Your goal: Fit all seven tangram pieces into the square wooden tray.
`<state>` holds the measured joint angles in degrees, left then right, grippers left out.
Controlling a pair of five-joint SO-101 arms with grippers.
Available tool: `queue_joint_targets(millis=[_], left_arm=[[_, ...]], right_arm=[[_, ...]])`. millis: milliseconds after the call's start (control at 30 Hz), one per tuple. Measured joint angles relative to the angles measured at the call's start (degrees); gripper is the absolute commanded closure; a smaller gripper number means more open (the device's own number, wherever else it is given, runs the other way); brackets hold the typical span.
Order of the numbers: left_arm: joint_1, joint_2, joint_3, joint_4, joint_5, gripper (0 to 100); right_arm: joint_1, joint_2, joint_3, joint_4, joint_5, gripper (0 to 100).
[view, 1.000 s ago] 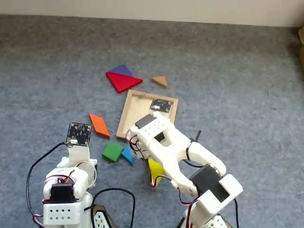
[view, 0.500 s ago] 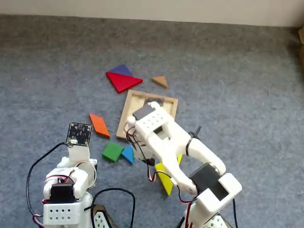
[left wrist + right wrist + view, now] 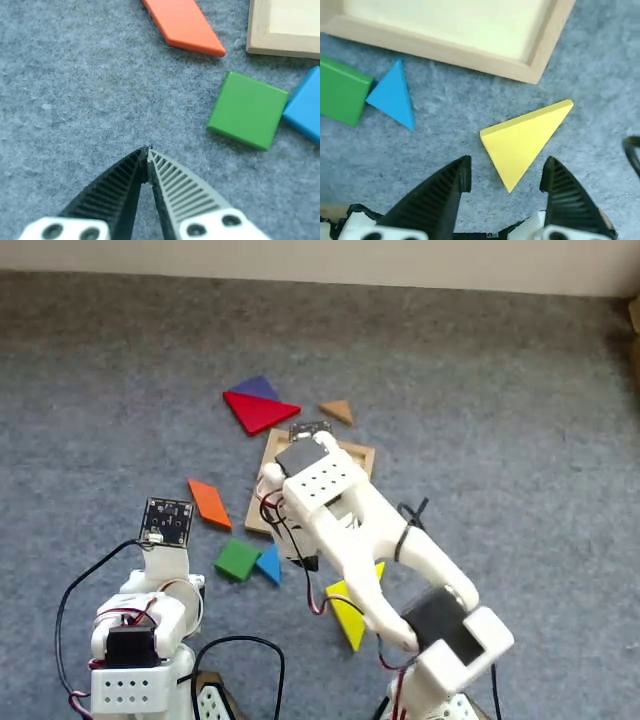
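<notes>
The square wooden tray (image 3: 360, 453) lies mid-carpet, largely covered by my right arm, and its inside (image 3: 455, 20) is bare. A yellow triangle (image 3: 350, 615) lies on the carpet nearer than the tray. My right gripper (image 3: 506, 170) hangs open just above the yellow triangle (image 3: 522, 140), a finger on each side of its nearest corner. A green square (image 3: 237, 560) touches a blue triangle (image 3: 269, 564) left of the tray's near corner. An orange parallelogram (image 3: 209, 502) lies farther left. Beyond the tray are a red triangle (image 3: 258, 410), a purple piece (image 3: 258, 388) and a small brown triangle (image 3: 337, 411). My left gripper (image 3: 146, 155) is shut over bare carpet, short of the green square (image 3: 247, 110).
Grey carpet covers the whole work area. A pale wall strip (image 3: 320, 260) runs along the far edge. Open carpet stretches to the right of the tray and in the far left corner.
My right arm's wrist has swung farther over the tray toward its far edge. More of the yellow triangle now shows from under the arm. The left arm has kept still.
</notes>
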<state>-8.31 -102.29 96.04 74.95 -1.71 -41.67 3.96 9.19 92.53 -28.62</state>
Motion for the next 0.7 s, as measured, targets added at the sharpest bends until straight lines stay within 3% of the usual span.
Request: queue_joint_targets(millis=[200,400,533,700], left_arm=[[0.00,0.00,0.00,0.00,0.00,100],[0.00,0.00,0.00,0.00,0.00,100],[0.00,0.00,0.00,0.00,0.00,100],[0.00,0.00,0.00,0.00,0.00,100]], right_arm=[[0.00,-16.79,6.95,-1.23,0.00,77.5],[0.09,-29.27,27.34,-14.24,0.00,72.8],[0.09,-31.56,39.12,-24.44,-2.46,63.0],[0.09,-28.48,44.13,-31.03,-3.60,63.0]])
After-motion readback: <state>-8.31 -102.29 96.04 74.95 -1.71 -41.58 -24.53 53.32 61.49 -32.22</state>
